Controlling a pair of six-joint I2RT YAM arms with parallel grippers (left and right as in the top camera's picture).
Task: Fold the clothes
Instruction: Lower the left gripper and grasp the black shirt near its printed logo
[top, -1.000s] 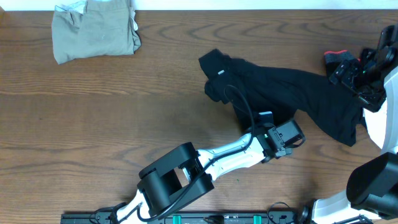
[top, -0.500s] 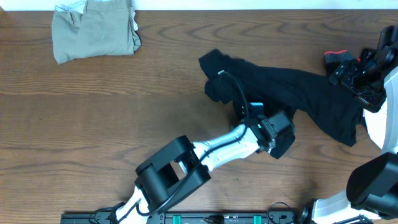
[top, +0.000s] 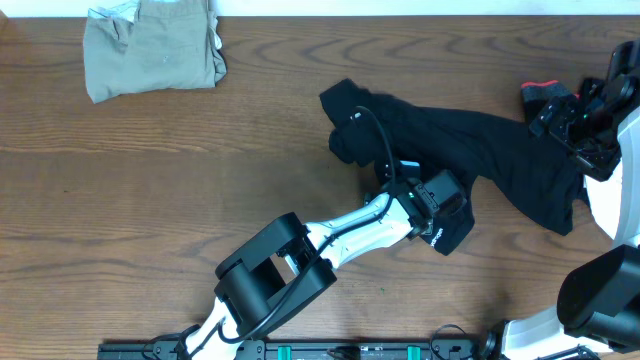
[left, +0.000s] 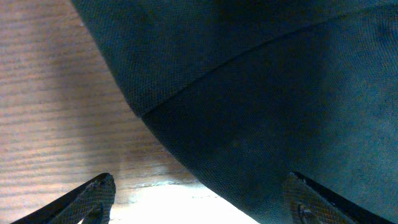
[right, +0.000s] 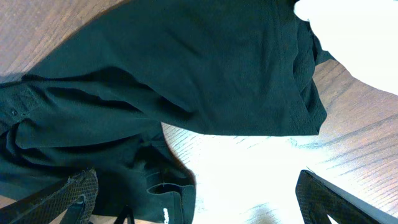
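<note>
Two-handed flattening likely starting | black garment (top: 500, 150) lying crumpled centre-right on worktop (top: 150, 200) | hovering left end effector (top: 443, 205) wide open over near hem | holding right end effector (right: 199, 199) open, empty, above right edge | next: pinching hem, pulling flat

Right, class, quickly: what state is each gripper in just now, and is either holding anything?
Left gripper: open, at the edge of the black garment, nothing gripped.
Right gripper: open, holding nothing.
</note>
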